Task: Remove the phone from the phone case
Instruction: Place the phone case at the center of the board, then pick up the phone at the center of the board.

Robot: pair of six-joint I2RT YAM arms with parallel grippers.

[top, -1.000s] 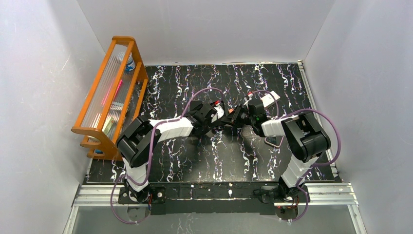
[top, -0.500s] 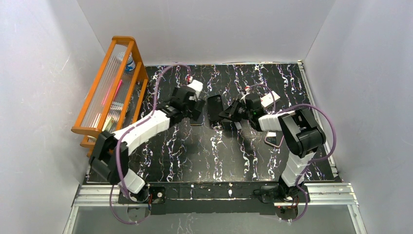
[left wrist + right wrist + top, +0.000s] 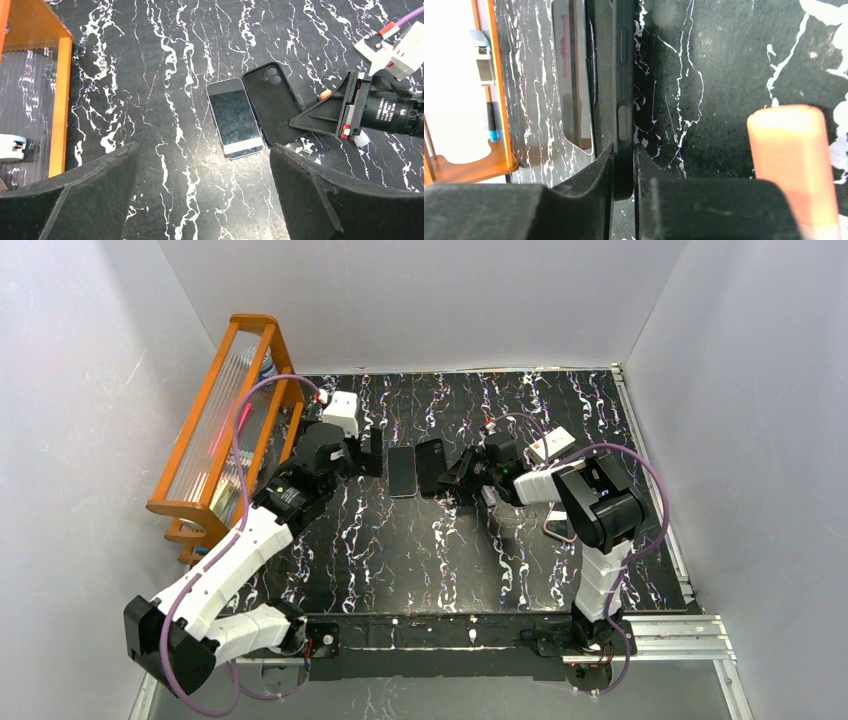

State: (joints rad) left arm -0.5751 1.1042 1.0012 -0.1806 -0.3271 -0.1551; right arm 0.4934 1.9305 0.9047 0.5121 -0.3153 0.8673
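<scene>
The phone (image 3: 402,470) lies bare and screen-up on the black marbled mat, out of its case. In the left wrist view the phone (image 3: 234,118) shows a dark screen with a white lower end. The empty black phone case (image 3: 432,466) sits right beside it on the right, inside up, camera cutout at the far end (image 3: 274,102). My right gripper (image 3: 462,472) is shut on the case's right edge; the right wrist view shows that edge (image 3: 624,100) pinched between both fingers (image 3: 624,180). My left gripper (image 3: 365,452) hangs open and empty just left of the phone (image 3: 202,190).
An orange wooden rack (image 3: 235,430) holding small items stands along the mat's left edge. A small white object (image 3: 556,443) and a flat pink-rimmed item (image 3: 560,528) lie on the right, near my right arm. White walls enclose the mat.
My left gripper has opened fully and pulled back to the left, leaving the phone flat on the mat. The right gripper has shifted slightly left, still gripping the case.
</scene>
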